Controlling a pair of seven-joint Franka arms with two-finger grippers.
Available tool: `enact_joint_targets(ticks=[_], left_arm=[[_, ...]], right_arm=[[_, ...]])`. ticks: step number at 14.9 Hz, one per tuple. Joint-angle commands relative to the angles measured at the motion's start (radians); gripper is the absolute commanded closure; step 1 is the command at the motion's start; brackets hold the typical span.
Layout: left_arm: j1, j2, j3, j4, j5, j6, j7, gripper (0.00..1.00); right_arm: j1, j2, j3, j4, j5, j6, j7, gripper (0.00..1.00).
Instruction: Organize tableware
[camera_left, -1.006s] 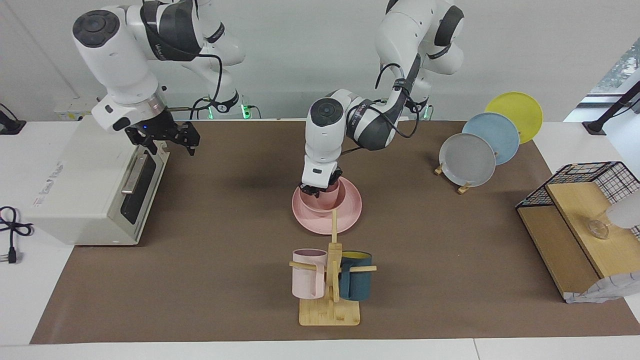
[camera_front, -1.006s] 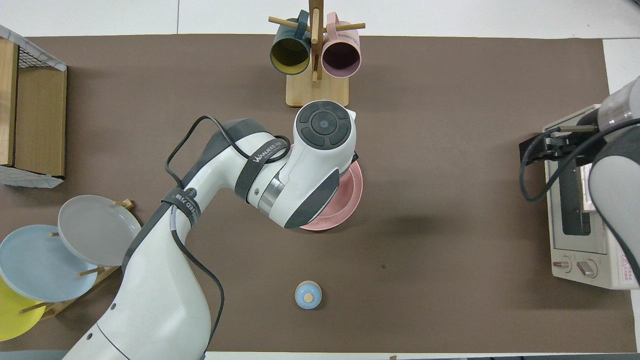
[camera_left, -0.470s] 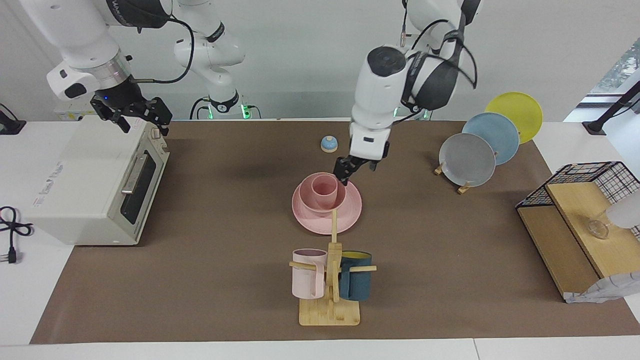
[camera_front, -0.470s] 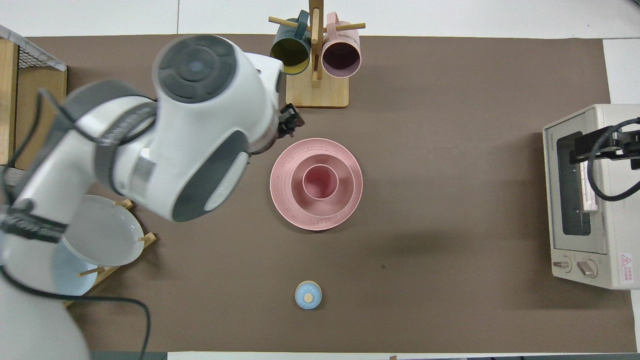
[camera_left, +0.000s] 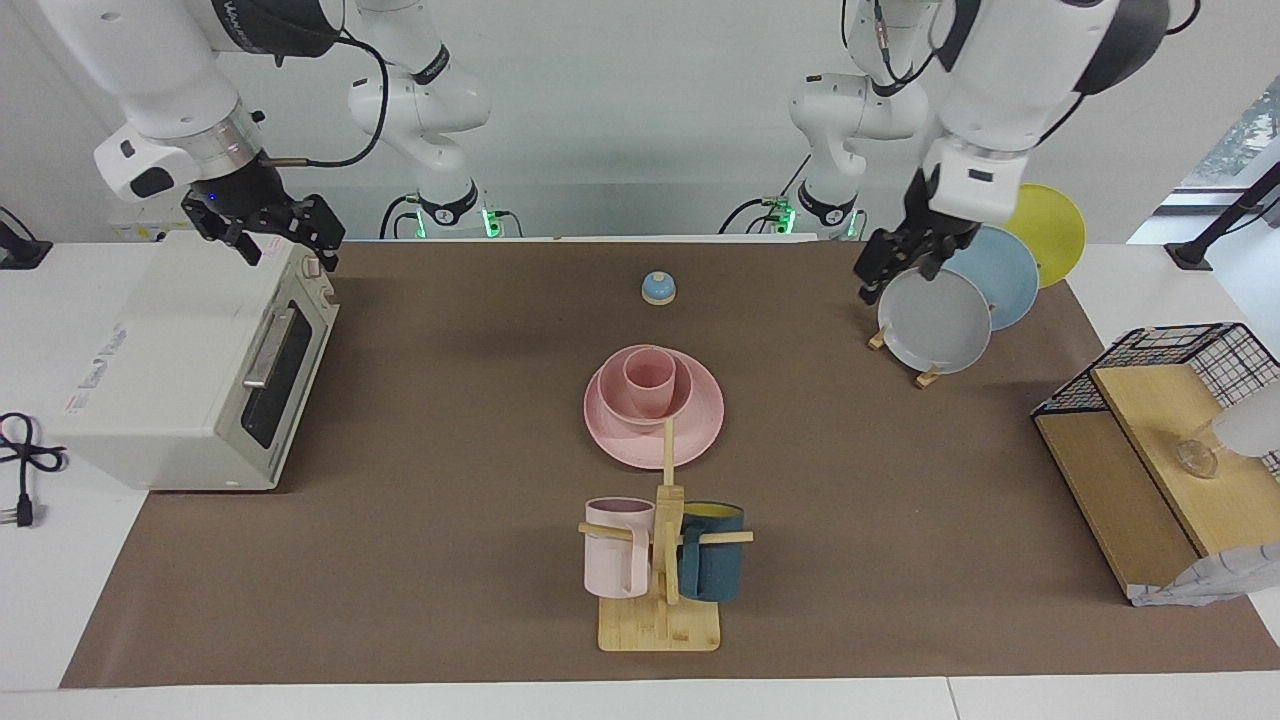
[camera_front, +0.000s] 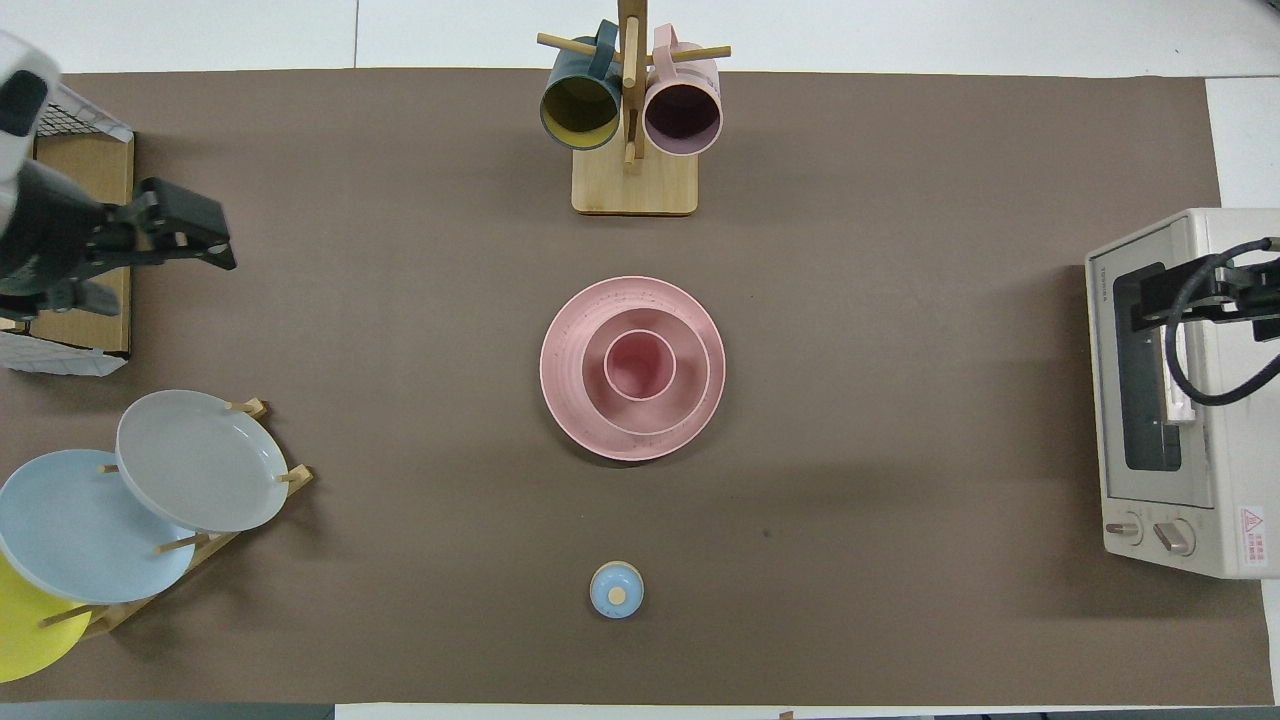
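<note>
The pink plate (camera_left: 702, 425) lies mid-table, and it shows in the overhead view (camera_front: 568, 402) too. The pink bowl (camera_left: 618, 403) (camera_front: 693, 396) sits on the plate. The pink cup (camera_left: 648, 384) (camera_front: 640, 365) stands upright in the bowl. My left gripper (camera_left: 885, 280) (camera_front: 160, 275) is open and empty, up in the air over the plate rack, well away from the pink stack. My right gripper (camera_left: 290, 250) (camera_front: 1150, 305) is open and empty, and it waits over the toaster oven.
A mug tree (camera_left: 660, 620) with a pale-pink mug (camera_left: 616, 560) and a teal mug (camera_left: 712, 565) stands farther from the robots than the stack. A blue bell (camera_left: 658, 288) lies nearer. A rack holds grey (camera_left: 935, 320), blue and yellow plates. A toaster oven (camera_left: 170, 370) and a wire shelf (camera_left: 1150, 440) stand at the table's ends.
My left gripper let go of the cup in the bowl, rose, and swung away to over the plate rack. My right gripper rose a little.
</note>
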Motion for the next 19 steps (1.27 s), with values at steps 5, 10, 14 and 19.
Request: enact_joint_targets(ticks=[5, 10, 14, 19], left_arm=[[0.036, -0.119, -0.014, -0.232, -0.012, 0.098, 0.191, 0.0], [-0.008, -0.093, -0.014, -0.163, 0.062, 0.039, 0.192, 0.0], [-0.004, -0.134, -0.011, -0.184, 0.065, -0.064, 0.21, 0.0], [0.027, -0.16, -0.007, -0.253, 0.03, -0.002, 0.225, 0.0]], right_arm=[[-0.013, 0.003, -0.003, 0.016, 0.012, -0.019, -0.035, 0.0], [-0.021, -0.013, -0.009, 0.002, 0.014, -0.025, -0.029, 0.0], [-0.01, -0.014, -0.006, -0.001, 0.018, -0.025, -0.029, 0.0], [-0.018, -0.014, -0.006, -0.001, 0.02, -0.025, -0.029, 0.0]])
